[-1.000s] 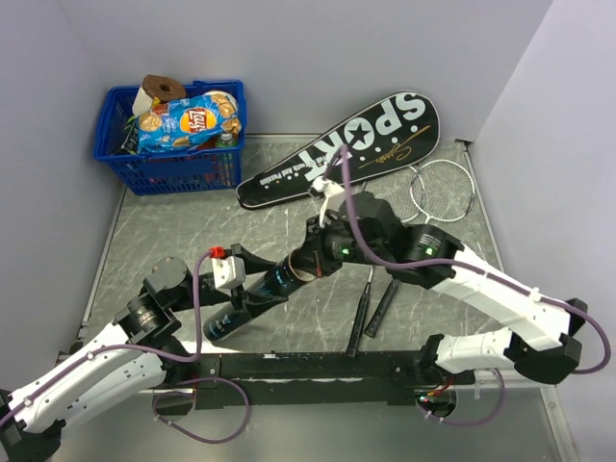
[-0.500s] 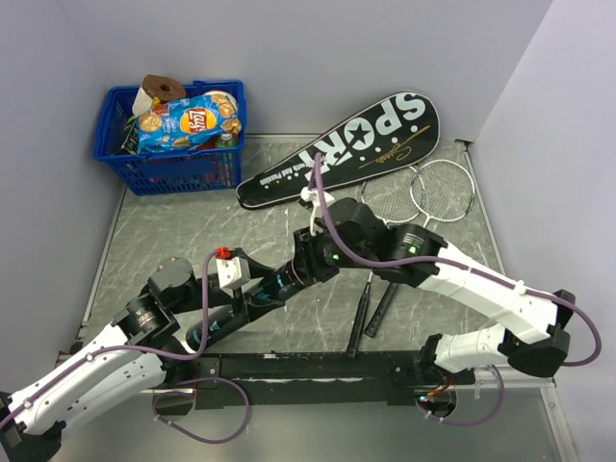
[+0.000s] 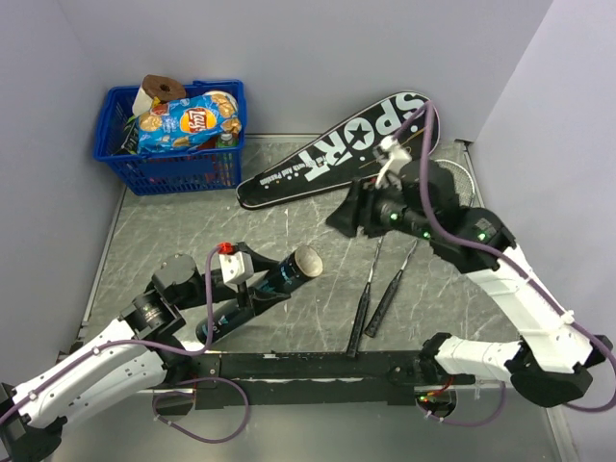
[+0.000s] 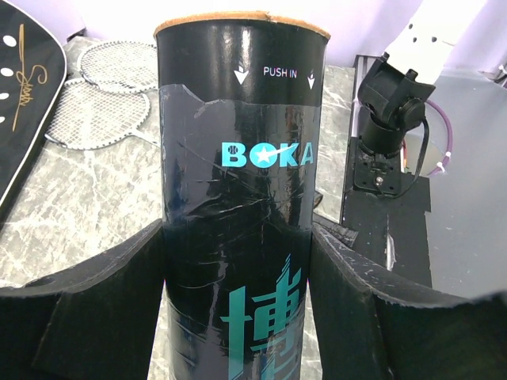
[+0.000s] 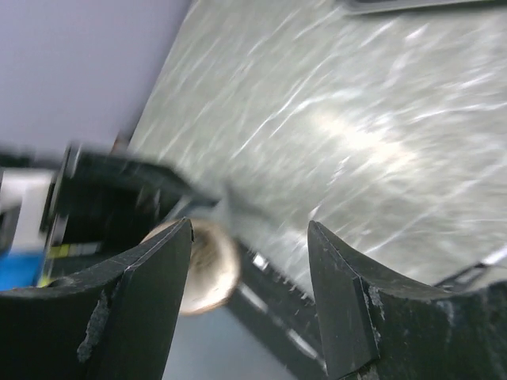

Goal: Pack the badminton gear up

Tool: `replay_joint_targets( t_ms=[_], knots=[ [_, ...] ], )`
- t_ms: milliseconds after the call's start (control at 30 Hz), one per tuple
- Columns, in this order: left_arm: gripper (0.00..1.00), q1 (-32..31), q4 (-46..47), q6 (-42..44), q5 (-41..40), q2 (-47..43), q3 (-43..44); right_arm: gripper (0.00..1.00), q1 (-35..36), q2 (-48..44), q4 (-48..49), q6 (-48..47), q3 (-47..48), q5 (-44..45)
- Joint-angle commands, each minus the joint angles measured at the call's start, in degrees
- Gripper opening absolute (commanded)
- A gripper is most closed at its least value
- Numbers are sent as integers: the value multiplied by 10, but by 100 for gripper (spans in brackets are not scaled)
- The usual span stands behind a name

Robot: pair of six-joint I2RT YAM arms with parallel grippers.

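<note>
- One piece in hand: tube [image 4: 238, 158] clamped between left gripper [image 4: 238, 269] jaws, open end outward; no shuttlecocks in sight, likely inside.
- Near the spread, empty right gripper [image 5: 249, 237] jaws: two rackets [image 3: 358, 322], unpacked.
- Beyond those jaws: cover [image 3: 337, 149], yet to be filled.

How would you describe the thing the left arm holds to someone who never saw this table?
On the grey marbled table, follow the left arm to its claw. It grips a black cylindrical tube, its round open mouth toward the table's middle. Unlike the thin racket handles beside it, it is thick and lettered BOKA in teal.
</note>
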Motion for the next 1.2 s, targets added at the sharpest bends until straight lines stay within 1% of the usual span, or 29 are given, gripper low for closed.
replay_joint_targets(
  t_ms=[0,67,100,167,200,267,300,333,400,433,467,533,633,667,767,867,1033,1167],
  knots=[
    [1,-2,42,-2,-11,-2,21,68,-76,-1,-64,-11,32,64],
    [1,-1,33,-2,-23,-3,25,68,-110,6,-74,-6,16,100],
    [1,-2,31,-2,-29,-3,26,68,-143,7,-73,-1,-10,111],
    [1,-1,16,-1,-40,-2,34,68,-183,9,-59,16,-46,129],
    [1,-1,14,-2,-45,-2,36,68,-222,9,-53,22,-85,129],
    [1,-1,6,-2,-50,-4,44,67,-257,10,-33,40,-125,136],
    [1,-1,6,-2,-53,-6,44,68,-275,11,-30,46,-160,145],
    [1,-1,3,-2,-56,-9,47,68,-307,12,-28,52,-176,145],
    [1,-2,1,-2,-62,-13,49,68,-337,14,-13,67,-223,149],
    [1,-2,-1,-2,-64,-17,51,68,-370,16,-8,72,-237,147],
    [1,-2,0,-22,-68,-18,51,68,-386,17,-4,80,-249,141],
    [1,-2,-7,-25,-71,-17,57,68,-424,24,13,85,-282,137],
    [1,-1,-11,-31,-78,-15,60,66,-447,48,29,83,-302,132],
    [1,-2,-13,-33,-80,-16,61,66,-473,56,36,76,-308,126],
    [1,-2,-10,-37,-94,-19,59,65,-491,96,60,66,-308,129],
    [1,-1,-13,-39,-104,-18,59,63,-498,132,76,66,-301,156],
    [1,-2,-14,-45,-98,-10,60,58,-523,193,93,71,-293,160],
    [1,-2,-13,-46,-100,-5,59,57,-532,239,95,70,-283,166]
  ],
)
